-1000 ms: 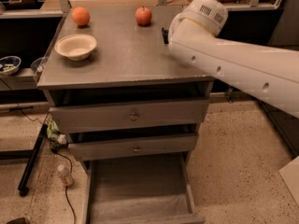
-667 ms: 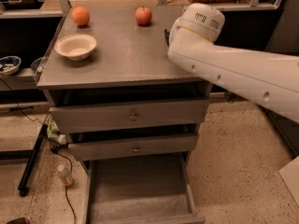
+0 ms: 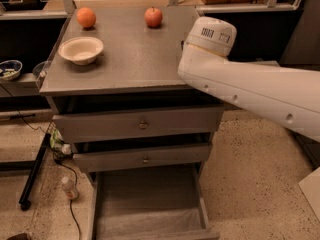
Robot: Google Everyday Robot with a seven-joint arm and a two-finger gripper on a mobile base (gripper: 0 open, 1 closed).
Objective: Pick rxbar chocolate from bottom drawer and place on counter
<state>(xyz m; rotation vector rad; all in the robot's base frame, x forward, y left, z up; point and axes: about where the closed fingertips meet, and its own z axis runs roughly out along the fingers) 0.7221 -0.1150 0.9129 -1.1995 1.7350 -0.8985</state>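
The bottom drawer [image 3: 145,199] is pulled out below the two upper drawers, and the part of its plain grey floor that shows is bare. The rxbar chocolate is out of view. The counter [image 3: 130,59] is the grey top of the cabinet. My white arm [image 3: 240,84] reaches in from the right, and its rounded joint [image 3: 209,34] hangs over the counter's right edge. The gripper is hidden behind that joint, so only a small dark tip of it shows.
On the counter stand a cream bowl [image 3: 81,49] at the left, an orange [image 3: 86,17] at the back left and a red apple [image 3: 153,17] at the back middle. A small bottle [image 3: 69,188] and cables lie on the floor left of the cabinet. A low shelf at the left holds a patterned bowl [image 3: 9,69].
The arm's rounded joint has drifted slightly down and to the left over the counter's right edge. The bowl, the fruit and the drawers have not moved.
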